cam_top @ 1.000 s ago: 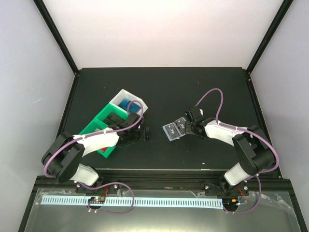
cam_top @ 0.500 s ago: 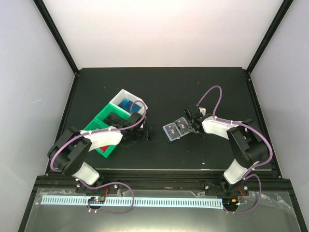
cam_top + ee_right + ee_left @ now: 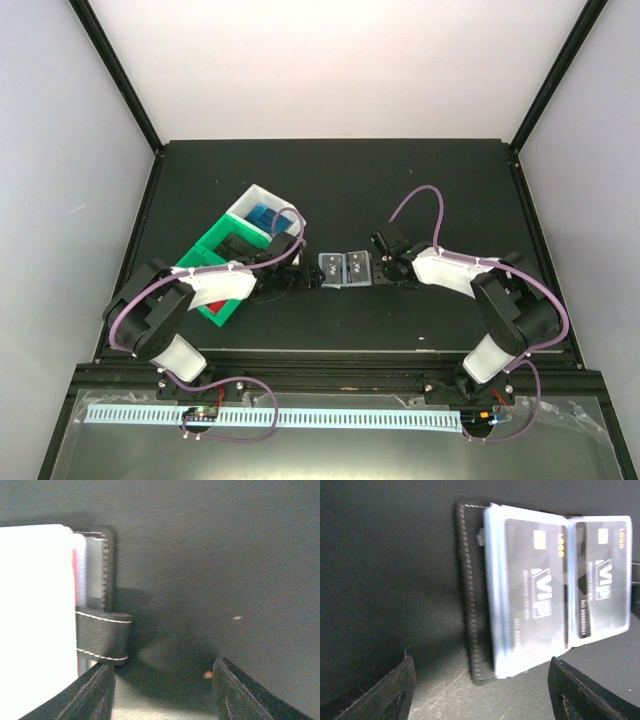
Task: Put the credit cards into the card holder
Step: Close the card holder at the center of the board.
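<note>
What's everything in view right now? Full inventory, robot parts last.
card holder: 1, black outside, light blue inside, lying open on the table between the two grippers
VIP cards: 2, dark grey, side by side in the holder's pockets
snap strap: 1, black with white stitching, on the holder's edge
green tray: 1, left side of the table, partly under the left arm
white tray: 1, at the green tray's far end
blue item: 1, in the white tray
table: 1, black
left gripper: 1, black, open, beside the holder
right gripper: 1, black, open, by the strap
</note>
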